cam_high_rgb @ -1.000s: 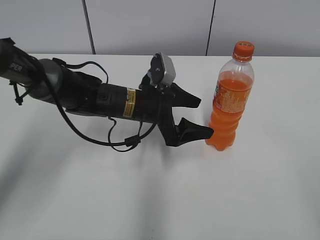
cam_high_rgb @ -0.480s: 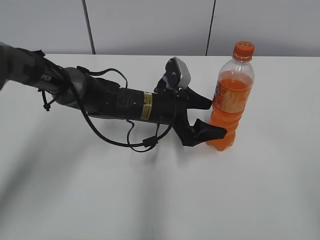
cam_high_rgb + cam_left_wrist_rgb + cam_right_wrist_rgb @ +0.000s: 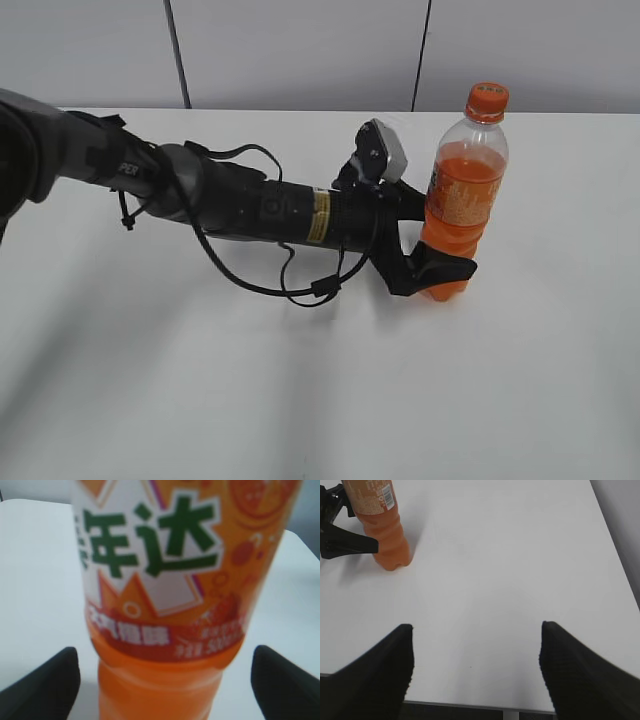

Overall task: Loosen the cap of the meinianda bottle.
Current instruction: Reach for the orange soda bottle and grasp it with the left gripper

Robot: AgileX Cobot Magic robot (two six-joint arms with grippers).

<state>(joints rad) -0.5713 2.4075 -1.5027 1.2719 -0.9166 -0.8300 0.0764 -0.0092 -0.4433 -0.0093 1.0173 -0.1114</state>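
Observation:
The meinianda bottle (image 3: pixel 462 200) stands upright on the white table at the right, full of orange drink, with its orange cap (image 3: pixel 487 98) on top. My left gripper (image 3: pixel 432 240) is open, one finger on each side of the bottle's lower body, with gaps on both sides. In the left wrist view the bottle (image 3: pixel 170 605) fills the middle and the fingertips of my left gripper (image 3: pixel 165 680) sit wide of it. My right gripper (image 3: pixel 477 670) is open and empty over bare table, far from the bottle (image 3: pixel 380 525). The cap is out of both wrist views.
The white table (image 3: pixel 520 380) carries only the bottle. A grey panelled wall (image 3: pixel 300 50) stands behind it. The table's near edge (image 3: pixel 470 707) shows under my right gripper. My left arm (image 3: pixel 230 200) lies low across the table's left half.
My left arm has reached to the right. Its open fingers, first short of the bottle, now straddle the bottle's lower body. The bottle has not moved.

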